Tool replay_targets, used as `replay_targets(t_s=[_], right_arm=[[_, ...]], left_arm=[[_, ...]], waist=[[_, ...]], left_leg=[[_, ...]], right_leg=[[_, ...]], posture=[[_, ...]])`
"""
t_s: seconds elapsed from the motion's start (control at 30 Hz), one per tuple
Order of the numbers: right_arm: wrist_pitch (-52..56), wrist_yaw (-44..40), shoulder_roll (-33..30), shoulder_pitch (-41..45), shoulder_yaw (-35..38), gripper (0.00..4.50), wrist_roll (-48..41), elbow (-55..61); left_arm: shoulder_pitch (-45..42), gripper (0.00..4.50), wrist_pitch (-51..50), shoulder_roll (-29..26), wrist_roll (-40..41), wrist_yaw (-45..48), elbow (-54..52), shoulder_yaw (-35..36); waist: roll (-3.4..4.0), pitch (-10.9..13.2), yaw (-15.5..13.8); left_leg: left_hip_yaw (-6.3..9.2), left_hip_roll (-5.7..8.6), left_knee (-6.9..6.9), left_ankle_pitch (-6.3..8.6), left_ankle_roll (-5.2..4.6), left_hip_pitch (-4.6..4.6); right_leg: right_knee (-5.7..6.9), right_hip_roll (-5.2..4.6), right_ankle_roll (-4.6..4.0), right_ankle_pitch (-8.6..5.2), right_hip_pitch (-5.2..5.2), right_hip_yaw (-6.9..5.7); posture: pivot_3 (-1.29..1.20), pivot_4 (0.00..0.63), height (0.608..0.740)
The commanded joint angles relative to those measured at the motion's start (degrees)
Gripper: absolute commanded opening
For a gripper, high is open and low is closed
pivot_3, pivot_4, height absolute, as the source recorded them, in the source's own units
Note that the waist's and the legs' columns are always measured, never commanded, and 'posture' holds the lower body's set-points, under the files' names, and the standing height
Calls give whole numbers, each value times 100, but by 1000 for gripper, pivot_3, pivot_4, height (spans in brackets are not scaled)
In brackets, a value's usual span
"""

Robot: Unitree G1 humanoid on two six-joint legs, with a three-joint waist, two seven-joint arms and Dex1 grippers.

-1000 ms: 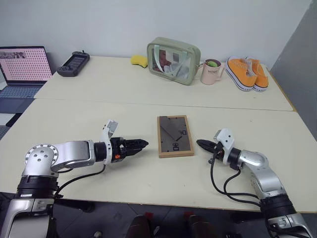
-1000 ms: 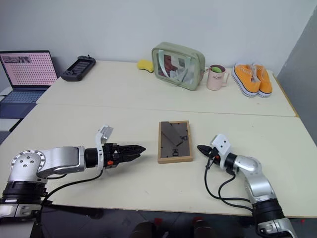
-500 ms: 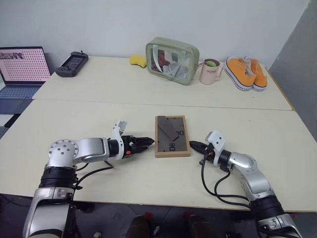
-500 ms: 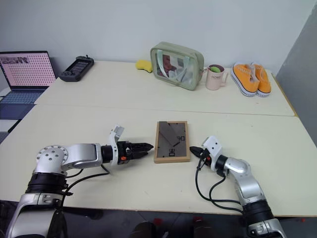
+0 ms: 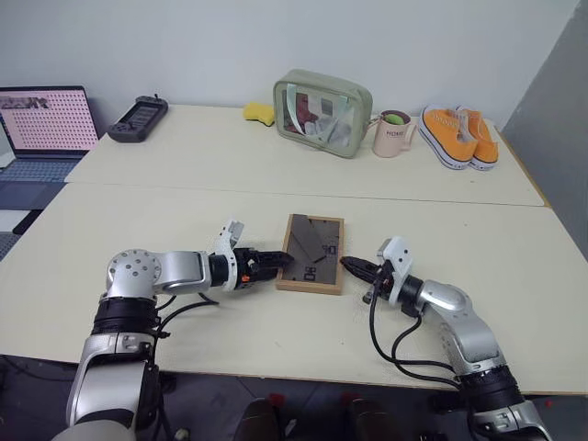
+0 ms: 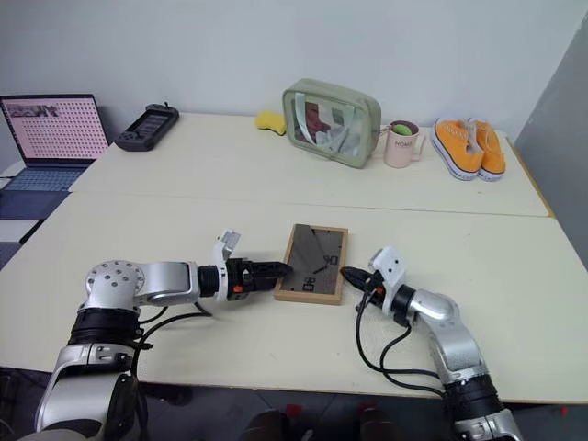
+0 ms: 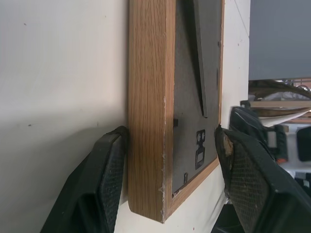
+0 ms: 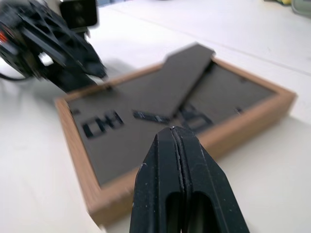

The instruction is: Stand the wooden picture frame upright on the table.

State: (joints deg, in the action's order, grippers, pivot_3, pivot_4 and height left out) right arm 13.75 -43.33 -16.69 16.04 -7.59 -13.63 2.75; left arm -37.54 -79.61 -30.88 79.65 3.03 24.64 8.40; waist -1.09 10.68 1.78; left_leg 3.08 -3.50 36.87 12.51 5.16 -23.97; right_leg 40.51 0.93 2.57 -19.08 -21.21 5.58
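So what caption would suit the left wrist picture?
Open left tool straddling the wooden picture frame, lying back-side up on the table.

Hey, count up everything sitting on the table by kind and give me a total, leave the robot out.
wooden picture frame: 1
laptop: 1
black handheld device: 1
yellow object: 1
green clear pouch: 1
pink mug: 1
orange shoes: 2
Total: 8
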Motion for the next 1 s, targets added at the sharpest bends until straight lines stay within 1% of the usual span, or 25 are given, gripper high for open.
replay_targets(t_s=[0.03, 0.17, 0.23, 0.33, 0.43, 0.57, 0.73, 1.0], right_arm=[[134, 88, 30, -46, 21, 0, -123, 272], [238, 220, 110, -63, -10, 0, -161, 310], [79, 274, 53, -91, -59, 0, 14, 198], [-160, 298, -156, -32, 106, 0, 172, -176], [-352, 169, -418, -17, 57, 0, 346, -351], [-488, 129, -465, -88, -17, 0, 358, -504], [-557, 141, -288, -142, -204, 0, 394, -624], [-364, 391, 328, 128, -438, 0, 376, -482]], left_arm=[[-103, 3011, -129, 120, -376, 87, 31, 178], [-137, 3011, -228, 212, -637, 172, 41, 341], [-160, 3011, -286, 259, -750, 202, 34, 429], [-198, 3011, -419, 307, -865, 230, -18, 567], [-218, 3011, -507, 345, -1032, 285, -32, 669], [-256, 3011, -585, 402, -1221, 347, -29, 797], [-291, 3011, -687, 502, -1433, 429, -75, 935], [-322, 3011, -830, 635, -1736, 561, -131, 1097]], waist=[[0, 0, -5], [0, 0, -2], [0, 0, -3], [0, 0, -3], [0, 0, 5], [0, 0, 15], [0, 0, 17], [-2, -1, 16]], left_leg=[[0, 2, 0, 0, 0, 0], [0, 1, 0, 0, 0, 0], [0, 1, -1, 0, 0, 0], [0, 1, 0, 0, 0, -1], [-1, 1, -1, 0, 0, 0], [-1, -1, -5, 0, 0, 1], [-1, 0, -4, 0, 0, 0], [0, -2, -6, -1, 1, 2]], right_leg=[[0, -1, 0, 0, 0, 0], [0, 0, 0, 0, -1, 0], [0, 0, 0, 0, -1, 0], [-1, 0, 0, 0, -1, 0], [-2, 0, 0, 0, -1, 1], [-2, 1, 0, 0, -3, 1], [-4, 1, 0, 0, -2, 1], [-3, 1, 0, 0, -1, 0]], posture=[[0, 150, 740], [0, 150, 740], [0, 150, 740], [0, 150, 740], [0, 150, 740], [0, 150, 740], [0, 150, 740], [0, 150, 740]])
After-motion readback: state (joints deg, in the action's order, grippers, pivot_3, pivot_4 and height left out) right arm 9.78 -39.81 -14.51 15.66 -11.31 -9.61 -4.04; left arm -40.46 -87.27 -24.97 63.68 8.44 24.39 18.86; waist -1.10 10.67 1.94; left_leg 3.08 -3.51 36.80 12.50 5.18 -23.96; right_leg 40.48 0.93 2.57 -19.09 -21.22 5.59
